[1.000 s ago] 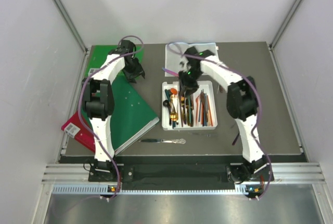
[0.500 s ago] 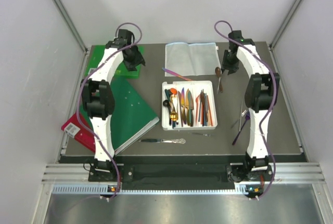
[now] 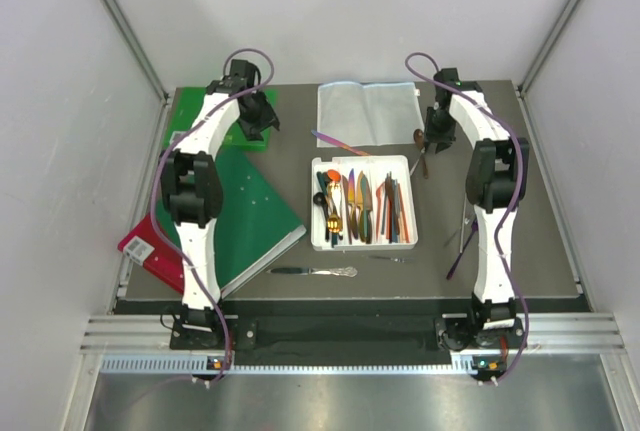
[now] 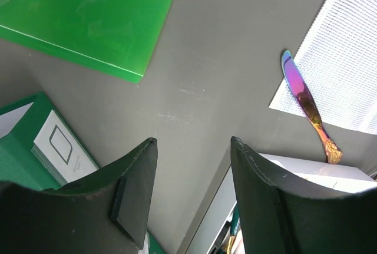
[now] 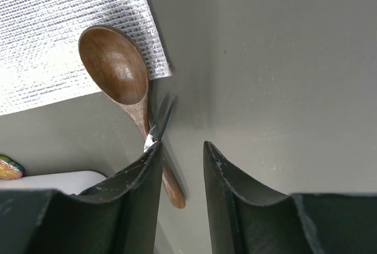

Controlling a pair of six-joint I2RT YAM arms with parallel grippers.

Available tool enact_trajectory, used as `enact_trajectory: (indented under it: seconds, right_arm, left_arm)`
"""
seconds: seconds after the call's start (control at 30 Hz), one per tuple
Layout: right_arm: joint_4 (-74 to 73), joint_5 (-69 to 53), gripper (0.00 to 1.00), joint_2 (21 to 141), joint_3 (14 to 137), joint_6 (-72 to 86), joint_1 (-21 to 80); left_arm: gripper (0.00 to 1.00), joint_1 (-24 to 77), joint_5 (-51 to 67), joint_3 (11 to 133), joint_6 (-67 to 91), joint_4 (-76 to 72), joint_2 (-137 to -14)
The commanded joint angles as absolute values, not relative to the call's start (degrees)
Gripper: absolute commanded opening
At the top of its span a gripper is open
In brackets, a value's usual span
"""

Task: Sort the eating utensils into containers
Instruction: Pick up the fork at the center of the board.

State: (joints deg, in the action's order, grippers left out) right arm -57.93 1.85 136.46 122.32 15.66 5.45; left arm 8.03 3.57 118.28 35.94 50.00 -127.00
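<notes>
Hovering right claw (image 5: 182, 155), jaws parted and seemingly empty, wooden spoon (image 5: 118, 77) just beside one jaw

At left a green binder (image 3: 255, 206) is overlapping a red book (image 3: 148, 246); a white, perhaps woven, mat (image 3: 375, 116) is lying upper centre.

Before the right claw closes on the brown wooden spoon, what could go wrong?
The brown wooden spoon lies beside the open right claw, not between its fingers, so closing may miss it. A thin dark pronged utensil crosses the spoon's handle and could get pinched along or flicked away.
</notes>
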Motion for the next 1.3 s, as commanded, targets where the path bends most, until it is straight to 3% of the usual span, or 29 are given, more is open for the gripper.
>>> enact_trajectory:
  seconds: [0.0,0.37,0.6,0.8,0.87,0.93,1.27]
  right_arm:
    - [-56.25,1.06,0.33,134.48,122.96,15.29,5.27]
    - [-57.04,-4.04,0.33,136.05,124.37,16.00,7.47]
    - [-57.92,-3.78,0.22,138.25,124.54,15.91,8.09]
    - [-59.24,-3.16,0.22,138.69,124.28,15.64,8.00]
    - [-59.15,-3.16,0.18,138.60,123.93,15.56,8.00]
    - [-58.89,-2.82,0.01,137.99,123.49,15.56,8.09]
    - [-58.97,-1.58,0.00,134.56,123.22,14.50,8.09]
  left_arm:
    - [0.58,8.09,3.87,121.20,37.09,50.45,-127.53]
    - [0.58,8.17,4.57,121.64,37.44,50.45,-128.50]
    - [0.58,8.17,4.39,121.64,36.83,50.80,-128.32]
    - [0.58,8.17,4.48,121.47,36.48,50.89,-128.23]
    - [0.58,8.17,4.57,121.38,36.47,50.80,-128.15]
    - [0.58,8.17,4.57,121.29,36.39,50.89,-128.14]
    - [0.58,8.35,5.71,120.76,36.91,50.10,-128.14]
